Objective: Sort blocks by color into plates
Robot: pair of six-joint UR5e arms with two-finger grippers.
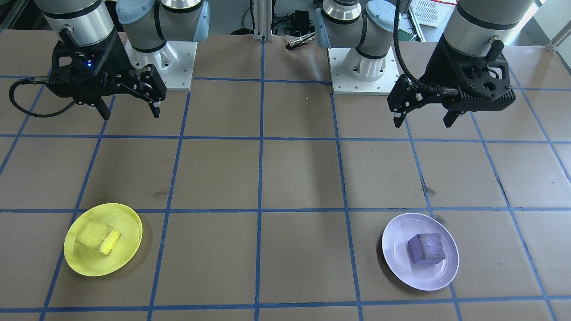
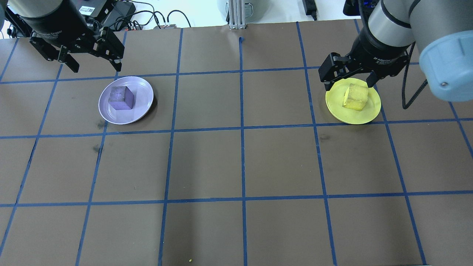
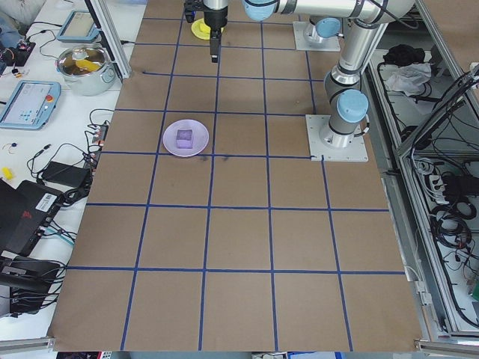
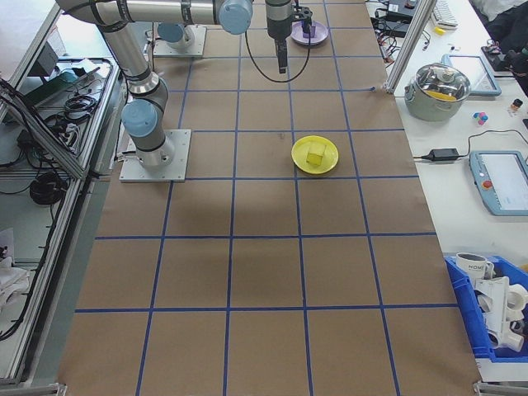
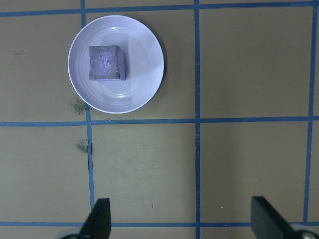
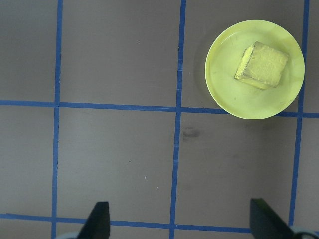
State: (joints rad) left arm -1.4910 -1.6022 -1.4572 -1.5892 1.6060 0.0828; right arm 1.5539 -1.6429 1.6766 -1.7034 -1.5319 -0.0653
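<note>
The purple block [image 2: 121,98] [image 1: 427,248] [image 5: 105,62] rests inside the lavender plate [image 2: 142,87] [image 1: 397,236] [image 5: 144,74]. The yellow block [image 2: 355,96] [image 1: 98,236] [image 6: 262,64] lies in the yellow plate [image 2: 366,114] [image 1: 120,218] [image 6: 224,79]. My left gripper [image 2: 95,68] [image 1: 422,121] [image 5: 182,221] hangs open and empty, high above the table on the robot side of the lavender plate. My right gripper [image 2: 349,83] [image 1: 131,113] [image 6: 180,221] is likewise open and empty, raised on the robot side of the yellow plate.
Brown paper with a blue tape grid covers the table. The two arm bases [image 1: 160,62] [image 1: 363,67] stand at the robot's edge. Off the table's far side sit a lidded pot [image 4: 444,87], a tablet [image 4: 499,181] and a blue bin [image 4: 495,309].
</note>
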